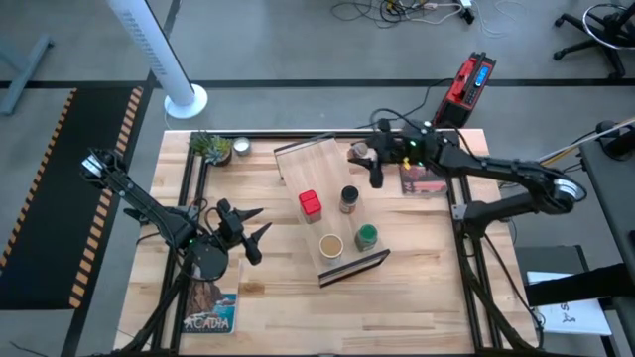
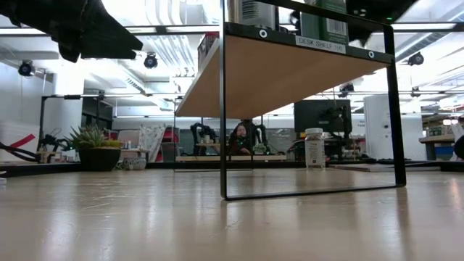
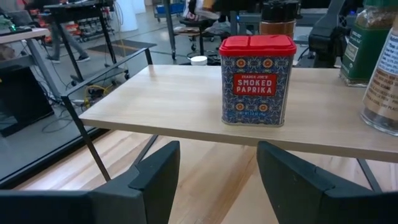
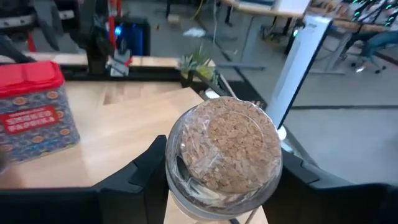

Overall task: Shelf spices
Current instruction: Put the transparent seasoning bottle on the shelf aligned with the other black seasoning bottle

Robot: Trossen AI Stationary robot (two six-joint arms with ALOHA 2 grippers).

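Four spices stand on the shelf (image 1: 303,164) — right gripper (image 1: 375,171) above it, clenching a brown-filled jar (image 4: 224,152); left gripper (image 1: 250,230) released.

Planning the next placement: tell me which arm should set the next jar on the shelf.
Right. The right hand is shut on a brown-spice jar at the shelf far end. The left hand is open, empty, beside the shelf.
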